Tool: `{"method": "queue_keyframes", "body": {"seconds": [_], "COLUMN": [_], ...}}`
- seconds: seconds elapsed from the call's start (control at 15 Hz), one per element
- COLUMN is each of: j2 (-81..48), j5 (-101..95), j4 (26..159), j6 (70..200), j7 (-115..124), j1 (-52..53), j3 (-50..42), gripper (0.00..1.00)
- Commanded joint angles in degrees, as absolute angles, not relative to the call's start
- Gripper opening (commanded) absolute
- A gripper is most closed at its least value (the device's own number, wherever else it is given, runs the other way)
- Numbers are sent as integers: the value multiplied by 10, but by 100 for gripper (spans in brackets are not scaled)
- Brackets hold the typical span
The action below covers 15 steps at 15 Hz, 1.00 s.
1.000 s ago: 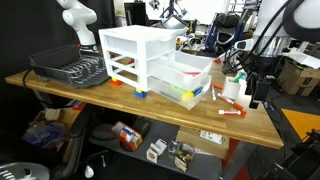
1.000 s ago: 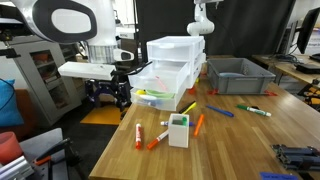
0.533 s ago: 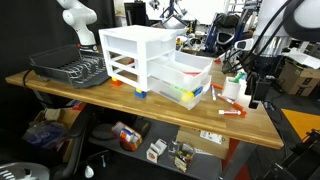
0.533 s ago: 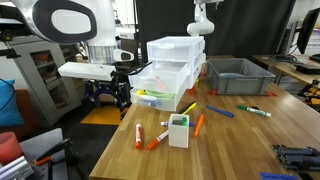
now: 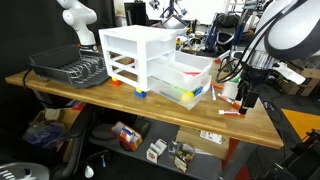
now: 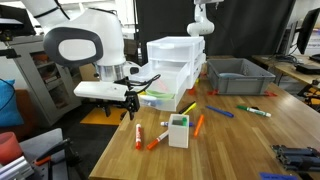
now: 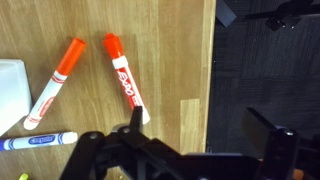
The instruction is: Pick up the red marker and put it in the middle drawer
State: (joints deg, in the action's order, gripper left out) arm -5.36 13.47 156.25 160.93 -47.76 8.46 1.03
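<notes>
The red marker (image 7: 125, 80), with a red cap and a white body, lies on the wooden table near its edge; it shows in both exterior views (image 5: 232, 112) (image 6: 137, 134). My gripper (image 7: 200, 125) is open and empty. It hangs above the table edge, next to the marker, with one finger near the marker's tail and the other over the floor. It shows in both exterior views (image 5: 245, 100) (image 6: 124, 104). The white drawer unit (image 5: 140, 55) has its middle drawer (image 6: 172, 73) and bottom drawer pulled out.
An orange marker (image 7: 55, 85) and a blue marker (image 7: 35, 143) lie beside the red one. A white holder (image 6: 179, 130), more loose markers (image 6: 220, 111), a grey bin (image 6: 240, 75) and a black dish rack (image 5: 70, 68) stand on the table.
The arm has come down a little at the table edge. The gripper now hangs over the edge next to the red marker.
</notes>
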Motion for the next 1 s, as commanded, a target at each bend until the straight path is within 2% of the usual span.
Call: {"method": "queue_keyframes", "body": {"seconds": [0.0,0.4,0.8,0.87,0.93], "j2": [-115,-205,-265,-269,-269], "j5": [173,94,-39,-58,-74], "j4": [1534,1491,1466,1464,1462], "j6": [1655,1713,1731,1733,1734], "j7": [-540,-481,-377,-362,-347], "j1": [28,-33,-18,-14,-13], "j3": [59,89,35,28,26], "gripper": [100,100,100,94,81]}}
